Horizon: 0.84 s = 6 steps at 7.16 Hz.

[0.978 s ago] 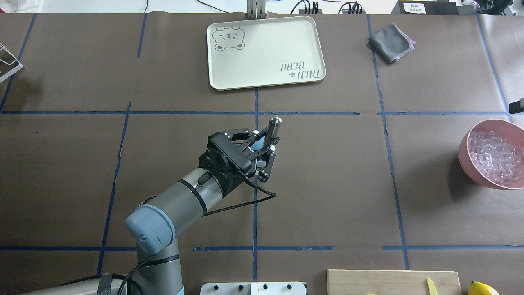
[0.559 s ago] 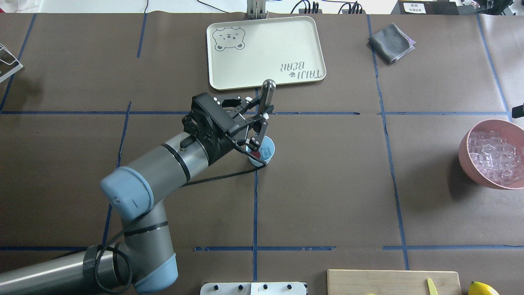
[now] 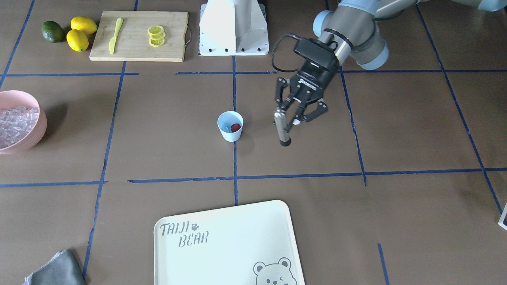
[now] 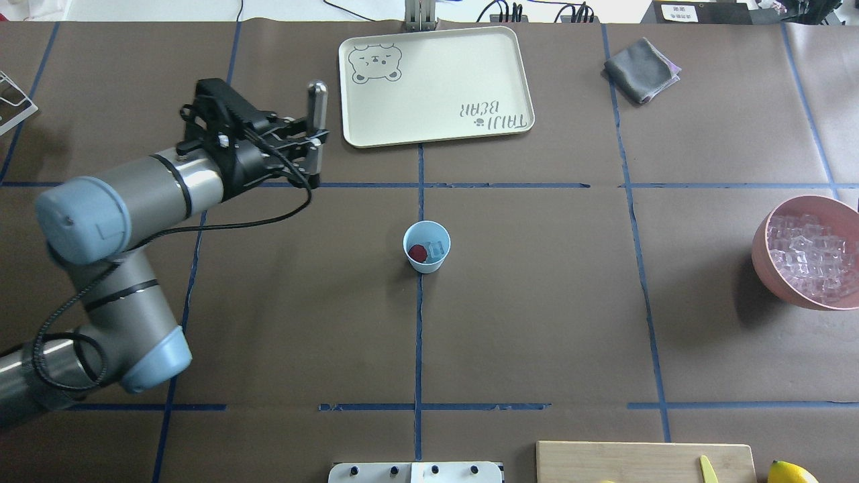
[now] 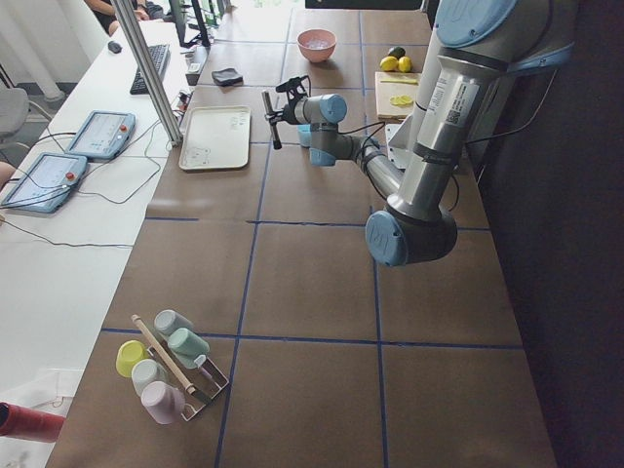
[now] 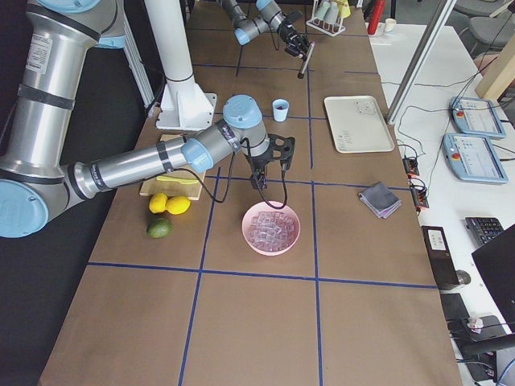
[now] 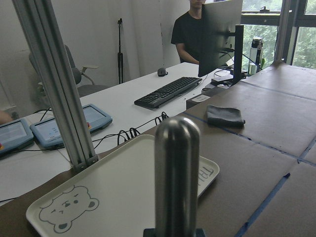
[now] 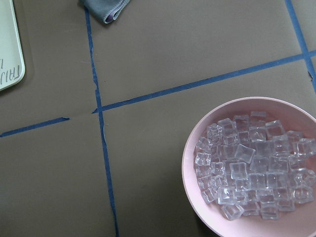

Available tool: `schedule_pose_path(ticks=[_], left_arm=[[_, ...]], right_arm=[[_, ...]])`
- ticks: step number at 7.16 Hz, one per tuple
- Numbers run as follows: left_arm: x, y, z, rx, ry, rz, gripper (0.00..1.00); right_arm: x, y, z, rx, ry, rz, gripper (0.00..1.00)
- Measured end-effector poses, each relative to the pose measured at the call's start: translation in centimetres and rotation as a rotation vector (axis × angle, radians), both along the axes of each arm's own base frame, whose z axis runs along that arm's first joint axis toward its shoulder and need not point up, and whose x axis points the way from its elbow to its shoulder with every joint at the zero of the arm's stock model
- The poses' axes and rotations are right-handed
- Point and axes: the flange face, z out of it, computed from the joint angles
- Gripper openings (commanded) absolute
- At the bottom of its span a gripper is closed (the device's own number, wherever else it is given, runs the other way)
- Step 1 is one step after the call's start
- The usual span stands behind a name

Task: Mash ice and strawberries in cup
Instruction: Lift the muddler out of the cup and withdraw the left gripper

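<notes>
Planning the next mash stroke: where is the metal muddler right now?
In the overhead view, the metal muddler is held in the left pincer, left of the tray, away from the cup.

I have a cream bear-print tray on the counter, a folded grey cloth near it, and a wooden cutting board carrying lemon slices and a yellow knife.

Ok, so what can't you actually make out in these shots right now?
Right gripper: seen only in the right side view, and small; open or shut cannot be told.
Ice in the cup beside the strawberry: too small overhead to count or judge as mashed.
Pink bowl: cut off by the overhead view's right edge.
Left wrist view: the metal pestle fills the middle; the cup lies outside the frame.
</notes>
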Motion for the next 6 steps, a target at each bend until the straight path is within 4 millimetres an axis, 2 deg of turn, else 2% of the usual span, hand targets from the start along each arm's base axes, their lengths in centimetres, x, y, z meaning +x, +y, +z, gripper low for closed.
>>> schedule_pose_path(ticks=[2, 3, 5, 6], left_arm=[[-7.0, -2.2, 10.5, -0.187, -0.179, -0.040, 0.00], [-9.6, -2.8, 14.9, -0.315, -0.282, -0.041, 0.00], [-14.1, -2.8, 22.5, -0.593, -0.431, 0.004, 0.00], [-16.8, -2.6, 25.6, -0.741, -0.440, 0.064, 0.00]], right_arm=[[0.6, 0.8, 1.4, 0.002, 0.013, -0.008, 0.99], [1.6, 1.3, 3.1, 0.021, 0.036, -0.026, 0.99], [3.7, 1.6, 6.9, 0.058, 0.082, -0.065, 0.99], [4.4, 1.6, 8.8, 0.077, 0.103, -0.093, 0.99]])
